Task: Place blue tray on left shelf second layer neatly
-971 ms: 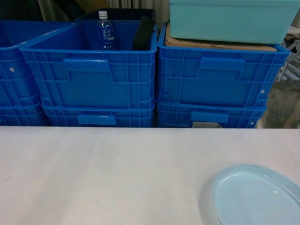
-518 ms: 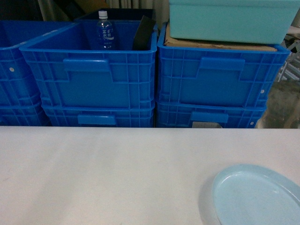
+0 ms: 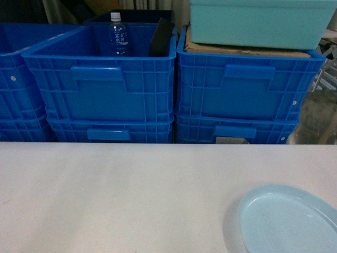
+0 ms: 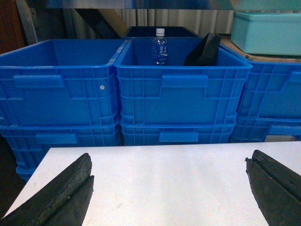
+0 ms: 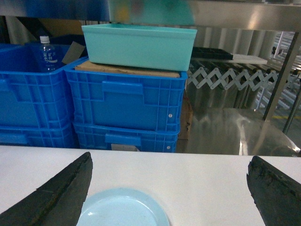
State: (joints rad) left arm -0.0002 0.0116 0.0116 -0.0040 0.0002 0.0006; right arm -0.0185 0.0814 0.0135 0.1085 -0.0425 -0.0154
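- The blue tray (image 3: pixel 288 220) lies flat on the white tabletop (image 3: pixel 131 195) at about five o'clock in the head view, partly cut off by the frame's lower right corner.
- The right gripper (image 5: pixel 171 188) hangs above the tabletop with its jaws spread wide and nothing between them; the tray sits just below its left finger (image 5: pixel 56 195), and whether the two touch cannot be told.
- The left gripper (image 4: pixel 171 188) is likewise spread wide over bare tabletop, holding and touching nothing.
- Beyond the tabletop's far edge, at twelve o'clock, stand stacked blue crates (image 3: pixel 100 84); a water bottle (image 3: pixel 118 36) stands upright in the middle one, beside a dark leaning object (image 3: pixel 161 38).
- A teal tub (image 3: pixel 260 22) rests on a brown board (image 3: pixel 247 50) atop the right-hand crate stack, at one o'clock.
- In the right wrist view a stainless-steel shelf (image 5: pixel 244 19) runs overhead, with a steel post (image 5: pixel 281 75) at three o'clock.
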